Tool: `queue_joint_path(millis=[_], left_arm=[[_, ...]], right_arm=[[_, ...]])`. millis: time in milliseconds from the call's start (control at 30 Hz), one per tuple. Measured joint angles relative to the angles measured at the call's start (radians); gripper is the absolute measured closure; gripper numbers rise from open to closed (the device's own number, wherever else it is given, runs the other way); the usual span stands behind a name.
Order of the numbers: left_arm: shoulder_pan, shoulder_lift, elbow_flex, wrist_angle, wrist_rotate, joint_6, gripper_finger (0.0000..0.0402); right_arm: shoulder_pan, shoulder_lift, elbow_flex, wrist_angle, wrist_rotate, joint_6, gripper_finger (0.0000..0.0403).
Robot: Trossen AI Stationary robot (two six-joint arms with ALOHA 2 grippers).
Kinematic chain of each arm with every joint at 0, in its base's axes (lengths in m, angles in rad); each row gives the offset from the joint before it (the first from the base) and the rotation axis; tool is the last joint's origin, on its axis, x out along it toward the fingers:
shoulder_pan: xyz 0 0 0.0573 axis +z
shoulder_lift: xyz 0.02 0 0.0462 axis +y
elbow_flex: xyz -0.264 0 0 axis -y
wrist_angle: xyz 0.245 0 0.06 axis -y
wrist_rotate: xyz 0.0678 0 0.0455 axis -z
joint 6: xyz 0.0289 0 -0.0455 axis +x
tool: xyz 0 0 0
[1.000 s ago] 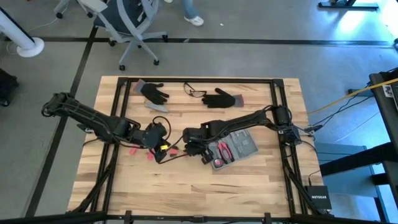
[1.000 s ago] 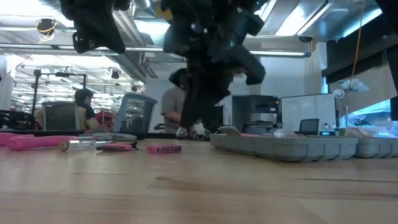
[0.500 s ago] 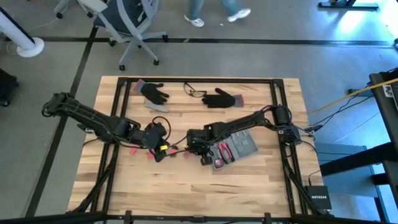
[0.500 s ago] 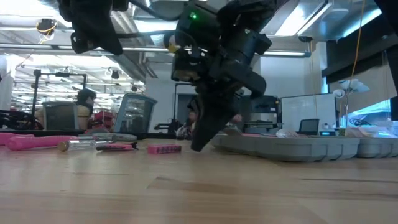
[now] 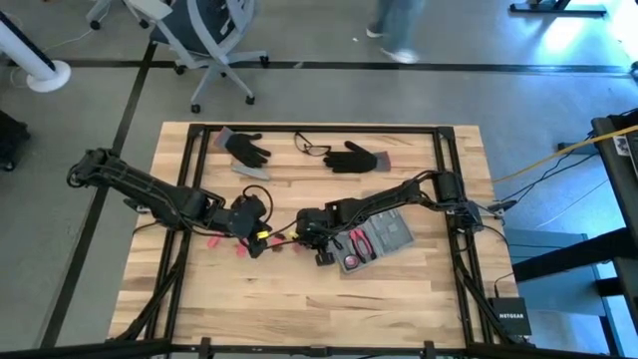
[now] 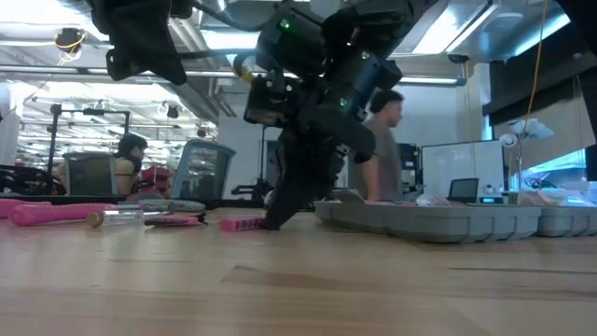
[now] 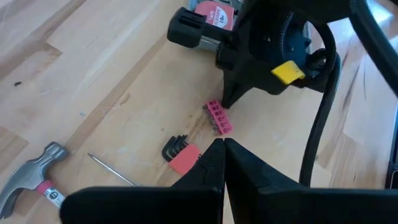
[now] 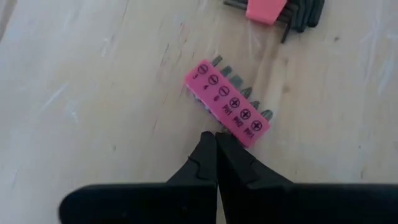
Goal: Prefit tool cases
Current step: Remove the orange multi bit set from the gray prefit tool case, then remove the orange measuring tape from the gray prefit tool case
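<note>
step: you're on tool pickup, going for the pink rectangular plastic bit holder (image 8: 227, 103) with its row of screwdriver bits; nothing is lifted yet.
right jaws: right gripper (image 8: 215, 144) is pressed fully together, tips low over the desk (image 5: 299, 309) and touching the holder's near long edge, beside it rather than around it. They grip nothing.
left jaws: left gripper (image 7: 224, 151) is closed tight and empty, hovering a little back from the same holder. Just beside its tips lies the red-sleeved set of black hex keys (image 7: 178, 153); farther out, the steel hammer with a red-banded handle (image 7: 34, 174) and a thin metal rod (image 7: 112, 170).
case: the flat grey-blue plastic tool case (image 5: 382, 237) lies open on the desk behind the right jaws, under that arm's forearm, with red-handled pliers (image 5: 356, 244) already in its moulded slots. Near, not touching the holder.
next move: my read is that you must part the right jaws, straddle the holder across its narrow width, then pinch. It's thin and flat, so go low and square.
risk: closed tips will likely just shove it along the wood.
</note>
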Motion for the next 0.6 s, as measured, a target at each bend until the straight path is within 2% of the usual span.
queue_joint_path(millis=[267, 600], left_arm=[[0.000, 0.000, 0.000, 0.001, -0.002, 0.000, 0.0402], [-0.002, 0.000, 0.000, 0.001, -0.002, -0.008, 0.0402]], right_arm=[[0.000, 0.008, 0.006, 0.079, 0.085, -0.026, 0.0403], [-0.001, -0.044, 0.008, -0.030, 0.086, -0.040, 0.0403]])
